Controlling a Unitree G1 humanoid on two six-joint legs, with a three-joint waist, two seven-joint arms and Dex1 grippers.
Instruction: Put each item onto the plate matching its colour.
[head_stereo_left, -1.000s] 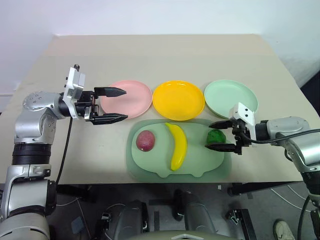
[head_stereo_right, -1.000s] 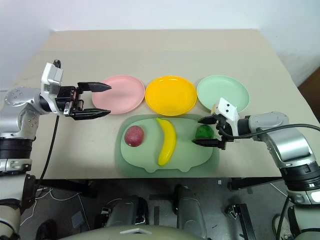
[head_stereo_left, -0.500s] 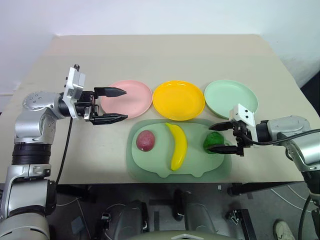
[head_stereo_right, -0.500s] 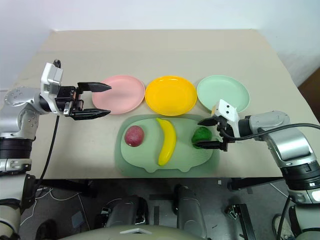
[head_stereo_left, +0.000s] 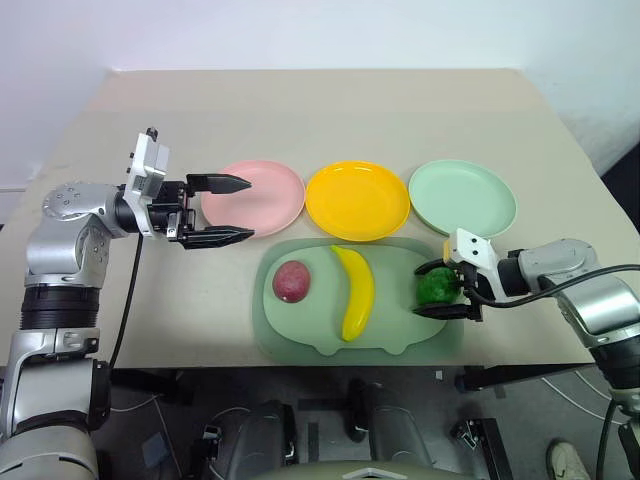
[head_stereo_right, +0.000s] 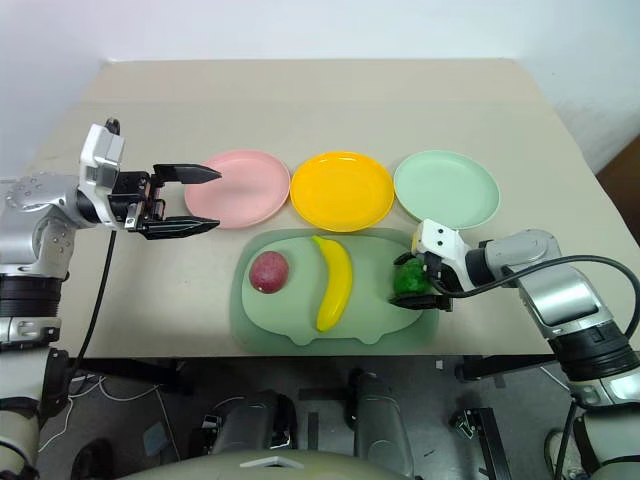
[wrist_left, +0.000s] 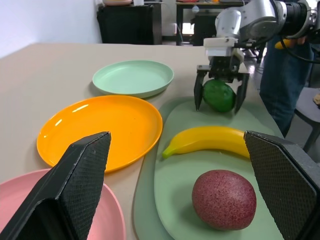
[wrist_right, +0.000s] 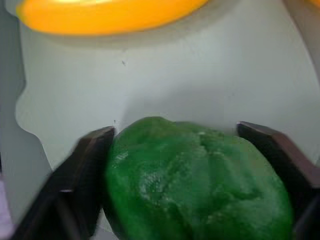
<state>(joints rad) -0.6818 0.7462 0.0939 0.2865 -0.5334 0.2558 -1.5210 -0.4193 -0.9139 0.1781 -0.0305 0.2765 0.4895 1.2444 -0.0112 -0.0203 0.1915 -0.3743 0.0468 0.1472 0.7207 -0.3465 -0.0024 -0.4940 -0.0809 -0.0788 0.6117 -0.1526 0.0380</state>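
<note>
A bumpy dark green fruit (head_stereo_left: 435, 286) lies at the right end of the pale green board (head_stereo_left: 300, 335). My right gripper (head_stereo_left: 427, 290) has its two fingers pressed against the fruit's sides, shut on it while it rests on the board. The yellow banana (head_stereo_left: 354, 290) lies mid-board and the reddish-purple fruit (head_stereo_left: 291, 281) at its left end. Behind the board stand the pink plate (head_stereo_left: 262, 195), the yellow plate (head_stereo_left: 357, 200) and the mint green plate (head_stereo_left: 462, 197), all bare. My left gripper (head_stereo_left: 250, 208) hovers open over the pink plate's left edge, holding nothing.
The tan table (head_stereo_left: 320, 110) stretches well beyond the plates. Its front edge runs just below the board. In the left wrist view a person in jeans (wrist_left: 282, 75) stands past the table's right side.
My right gripper sank onto the board and closed its fingers around the green fruit, which shifted slightly toward the front. The left arm stayed where it was.
</note>
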